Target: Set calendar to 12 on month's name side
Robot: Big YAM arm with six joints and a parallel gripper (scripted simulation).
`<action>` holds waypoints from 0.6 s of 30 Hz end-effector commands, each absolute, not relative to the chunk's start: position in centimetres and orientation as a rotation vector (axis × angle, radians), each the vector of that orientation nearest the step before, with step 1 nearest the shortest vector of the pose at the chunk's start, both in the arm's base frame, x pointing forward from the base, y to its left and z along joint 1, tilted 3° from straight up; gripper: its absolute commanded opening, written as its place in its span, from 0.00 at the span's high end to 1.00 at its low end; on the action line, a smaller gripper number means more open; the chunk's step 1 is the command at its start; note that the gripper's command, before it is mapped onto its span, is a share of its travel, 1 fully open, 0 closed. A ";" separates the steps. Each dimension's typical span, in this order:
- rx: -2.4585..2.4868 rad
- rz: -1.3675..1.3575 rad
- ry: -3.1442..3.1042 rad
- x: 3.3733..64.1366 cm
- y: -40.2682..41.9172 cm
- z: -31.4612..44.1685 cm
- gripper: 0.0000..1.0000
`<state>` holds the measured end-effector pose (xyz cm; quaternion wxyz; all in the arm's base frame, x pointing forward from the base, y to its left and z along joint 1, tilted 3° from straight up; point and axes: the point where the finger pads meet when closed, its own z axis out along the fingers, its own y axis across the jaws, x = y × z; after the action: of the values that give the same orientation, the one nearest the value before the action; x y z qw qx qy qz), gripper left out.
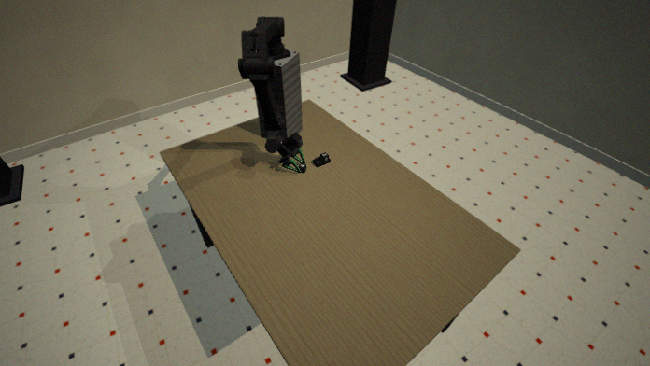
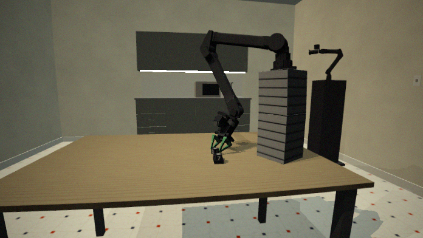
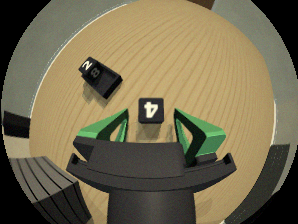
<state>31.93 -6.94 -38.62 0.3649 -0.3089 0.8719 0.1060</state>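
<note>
Released cube, open gripper.
In the wrist view, the gripper [image 1: 303,166] [image 2: 215,150] [image 3: 151,112] stands open, its green fingers clear of the number cube marked 4 [image 1: 303,168] [image 2: 214,150] [image 3: 151,110] between their tips; the calendar tray [image 1: 318,163] [image 2: 218,162] [image 3: 112,87] lies near that cube at 10 o'clock, carrying the second cube [image 1: 324,156] [image 2: 218,157] [image 3: 89,66], with a 2 on top, toward its 10 o'clock end.

Near the upper centre of my frame, I have the gripper's green fingers [image 1: 301,153] low over the wooden table [image 1: 355,224], with the small black tray [image 1: 319,162] just to their right.
</note>
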 end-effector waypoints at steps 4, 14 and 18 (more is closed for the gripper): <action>-0.797 0.256 2.228 32.0 -7.3 -38.5 0.36; -0.797 0.255 2.228 32.0 -7.3 -38.4 0.36; -0.797 0.254 2.227 32.0 -7.3 -37.2 0.36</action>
<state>31.93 -6.94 -38.62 0.3649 -0.3089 0.8719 0.1060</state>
